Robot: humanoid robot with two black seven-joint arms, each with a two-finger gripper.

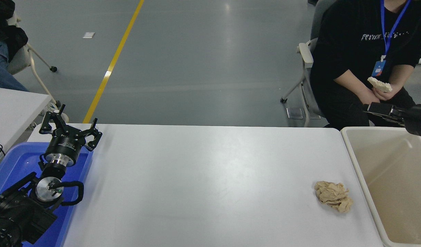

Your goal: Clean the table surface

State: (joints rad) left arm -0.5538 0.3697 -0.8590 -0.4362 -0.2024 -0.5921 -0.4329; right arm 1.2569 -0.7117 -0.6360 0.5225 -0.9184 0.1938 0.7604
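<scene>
- The table surface [203,178] spreads across the middle of the view, a broad plain white matte top with rounded corners; the only litter on it is a crumpled tan paper wad [333,196] near its right end.
- Just beside that end stands a beige bin [361,171], smooth-walled plastic, deep, with nothing visible inside it.
- The right gripper [378,109] juts in from the right edge, above the bin's far rim and well apart from the wad; it is seen side-on and I cannot tell how its jaws stand.
- The left gripper [70,128] is parked at the lower left over a blue tray [11,161], its fingers spread apart and holding nothing.
- To my eye the step in hand is the approach: the wad is not yet grasped.
- The next move, I reckon, calls for the right arm to swing towards the near side and down over the wad, pinch it, then lift it sideways over the bin's rim.
- The wad looks light, soft and creased, so it should compress easily but might slide on the slick tabletop.
- A seated person [361,51] waits beyond the far right corner, holding a pale crumbly-looking piece [379,84].
</scene>
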